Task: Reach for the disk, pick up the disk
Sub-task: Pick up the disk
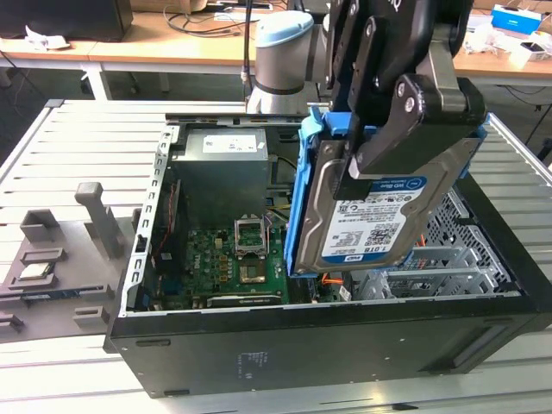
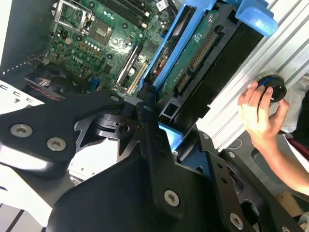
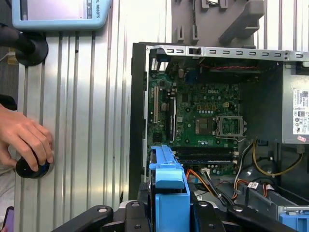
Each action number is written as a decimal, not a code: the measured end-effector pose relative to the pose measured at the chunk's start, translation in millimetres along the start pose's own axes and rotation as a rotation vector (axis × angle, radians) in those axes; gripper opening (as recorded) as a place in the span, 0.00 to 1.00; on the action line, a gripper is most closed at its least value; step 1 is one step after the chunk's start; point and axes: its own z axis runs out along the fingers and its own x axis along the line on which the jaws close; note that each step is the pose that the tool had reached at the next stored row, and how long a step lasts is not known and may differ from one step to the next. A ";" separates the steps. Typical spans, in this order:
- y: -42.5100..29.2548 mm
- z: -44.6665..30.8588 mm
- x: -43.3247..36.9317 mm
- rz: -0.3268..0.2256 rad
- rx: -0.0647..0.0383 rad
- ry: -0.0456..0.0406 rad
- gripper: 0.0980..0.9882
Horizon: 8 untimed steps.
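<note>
End effector (image 1: pixel 392 147) clamped on 1 disk (image 1: pixel 379 216), w/ blue bracket, above 1 open PC case (image 1: pixel 285 354); 1 hand (image 3: pixel 26 140) nearby.

Black screwed hand (image 1: pixel 392 142) on grey, blue-capped arm (image 1: pixel 285 52).

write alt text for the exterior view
A black robot claw holds a flat silver hard drive in a blue plastic bracket, label facing the camera, lifted above an open black computer case. The green motherboard lies exposed inside, on a slatted metal table.
</note>
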 end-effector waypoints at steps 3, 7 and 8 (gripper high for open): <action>-18.5 -0.7 -0.4 0.000 0.000 0.0000 0.30; -36.0 -1.4 -0.3 0.000 0.000 0.0001 0.30; -40.0 -1.5 -0.1 0.000 0.000 0.0000 0.30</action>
